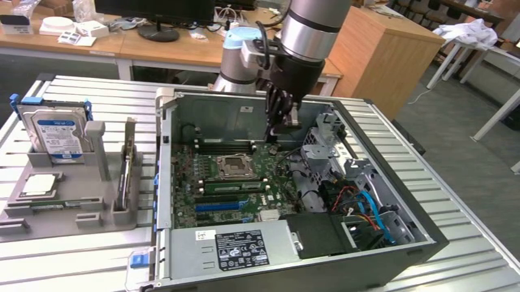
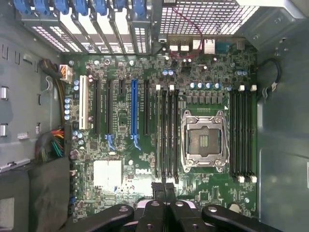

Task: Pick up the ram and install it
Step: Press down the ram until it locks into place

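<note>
Ram (image 1: 231,186) sits slotted in the motherboard (image 1: 185,176) beside the socket (image 1: 232,165), apart from the empty hand (image 1: 276,129), pressed together higher up.

A slatted metal table (image 1: 89,91) fills the middle. At eleven o'clock, a wooden desk (image 1: 162,45) carries a dark monitor (image 1: 154,9) and white boxes (image 1: 77,27). At one o'clock stands a wooden cabinet (image 1: 382,55) — grey floor (image 1: 455,140) beyond, with a white table (image 1: 503,55) at two o'clock.
</note>
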You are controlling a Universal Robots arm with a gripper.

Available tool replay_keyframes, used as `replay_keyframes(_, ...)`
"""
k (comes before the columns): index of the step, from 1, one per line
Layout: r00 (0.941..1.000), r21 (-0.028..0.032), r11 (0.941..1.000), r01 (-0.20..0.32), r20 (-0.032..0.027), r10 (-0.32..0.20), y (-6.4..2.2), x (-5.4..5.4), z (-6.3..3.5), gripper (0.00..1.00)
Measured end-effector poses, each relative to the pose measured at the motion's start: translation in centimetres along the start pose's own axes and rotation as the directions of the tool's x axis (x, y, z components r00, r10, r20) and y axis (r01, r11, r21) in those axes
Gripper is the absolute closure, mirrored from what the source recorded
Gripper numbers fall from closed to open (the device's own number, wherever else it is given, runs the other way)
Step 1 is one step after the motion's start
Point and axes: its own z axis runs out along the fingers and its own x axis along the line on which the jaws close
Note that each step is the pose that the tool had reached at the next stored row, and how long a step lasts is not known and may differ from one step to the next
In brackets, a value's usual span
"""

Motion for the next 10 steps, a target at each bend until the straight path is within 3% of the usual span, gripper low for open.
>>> replay_keyframes(10,1.0000,0.0000,1.0000,0.000,-0.0001,0.000,-0.91,0.03,-0.04,0.89)
